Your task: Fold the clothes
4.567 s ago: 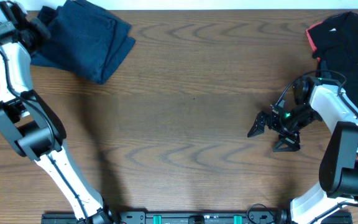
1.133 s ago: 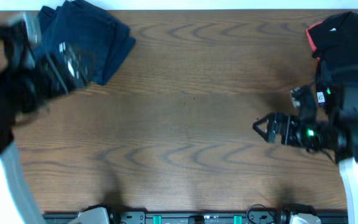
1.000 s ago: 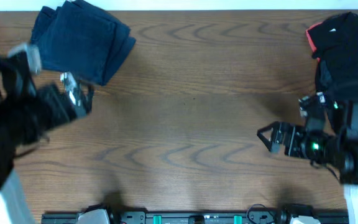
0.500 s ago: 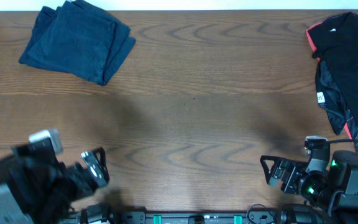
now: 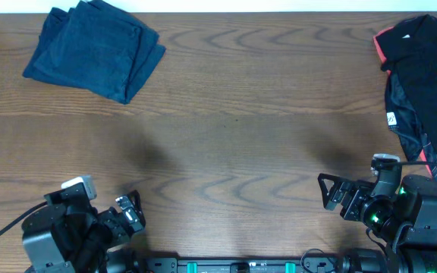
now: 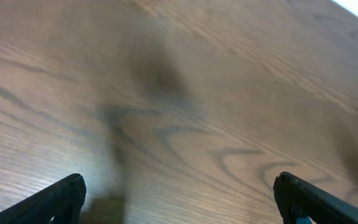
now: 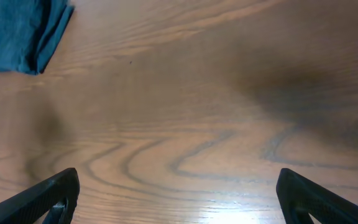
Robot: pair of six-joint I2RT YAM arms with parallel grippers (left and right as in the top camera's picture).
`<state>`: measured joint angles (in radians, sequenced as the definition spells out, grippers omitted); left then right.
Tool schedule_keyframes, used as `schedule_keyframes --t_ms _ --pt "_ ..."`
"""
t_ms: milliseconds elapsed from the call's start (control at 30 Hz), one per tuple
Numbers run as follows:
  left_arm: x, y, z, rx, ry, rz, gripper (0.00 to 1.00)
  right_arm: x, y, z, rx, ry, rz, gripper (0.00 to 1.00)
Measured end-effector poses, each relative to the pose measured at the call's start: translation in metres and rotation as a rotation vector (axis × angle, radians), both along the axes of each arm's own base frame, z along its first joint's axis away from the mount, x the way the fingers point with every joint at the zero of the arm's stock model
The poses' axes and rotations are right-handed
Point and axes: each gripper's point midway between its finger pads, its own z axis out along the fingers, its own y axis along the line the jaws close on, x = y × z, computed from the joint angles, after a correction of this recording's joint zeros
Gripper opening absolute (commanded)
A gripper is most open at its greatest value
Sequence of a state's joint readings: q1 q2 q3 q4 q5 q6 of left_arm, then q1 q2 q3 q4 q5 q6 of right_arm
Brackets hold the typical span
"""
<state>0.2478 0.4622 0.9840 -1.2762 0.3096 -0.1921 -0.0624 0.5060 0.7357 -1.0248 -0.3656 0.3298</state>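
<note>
The wooden worktop (image 5: 234, 114) is lying bare through its middle, and that is where the folding is best done. The black garment with red trim (image 5: 423, 68) is sitting crumpled at the far right corner, partly running out of the overhead view, and it looks like the piece waiting to be folded. The blue garment (image 5: 97, 49) is resting at the far left corner, apparently already folded, so it should be left alone. The right gripper (image 5: 328, 195) is hovering near the front edge with its jaws spread wide and empty. The left gripper (image 5: 127, 212) is parked at the front left, equally spread and empty. The right arm is nearer the black garment, so it should be pinching a single edge and dragging it to the centre for flattening.
</note>
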Motion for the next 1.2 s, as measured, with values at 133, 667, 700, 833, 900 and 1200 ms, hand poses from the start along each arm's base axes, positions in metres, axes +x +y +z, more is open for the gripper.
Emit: schedule_keyframes --t_ms 133,667,700,833,900,1200 --pt "0.005 0.001 0.001 -0.011 -0.016 0.016 0.98 0.0 0.0 0.0 0.002 -0.001 -0.003 0.99" --pt "0.012 0.003 0.008 -0.014 -0.053 0.028 0.98 -0.002 0.0 -0.002 0.003 0.013 -0.003 0.99" --pt "0.012 0.003 0.008 -0.014 -0.053 0.028 0.98 -0.002 0.0 -0.002 0.003 0.013 -0.003 0.99" --pt "0.012 0.003 0.008 -0.015 -0.053 0.028 0.98 -0.002 0.0 -0.002 0.003 0.013 -0.003 0.99" --pt "0.012 0.003 0.008 -0.014 -0.053 0.028 0.98 -0.002 0.0 -0.001 0.003 0.01 -0.003 0.99" --pt "0.012 0.003 0.008 -0.014 -0.053 0.028 0.98 -0.008 -0.002 0.011 -0.013 -0.077 -0.013 0.99"
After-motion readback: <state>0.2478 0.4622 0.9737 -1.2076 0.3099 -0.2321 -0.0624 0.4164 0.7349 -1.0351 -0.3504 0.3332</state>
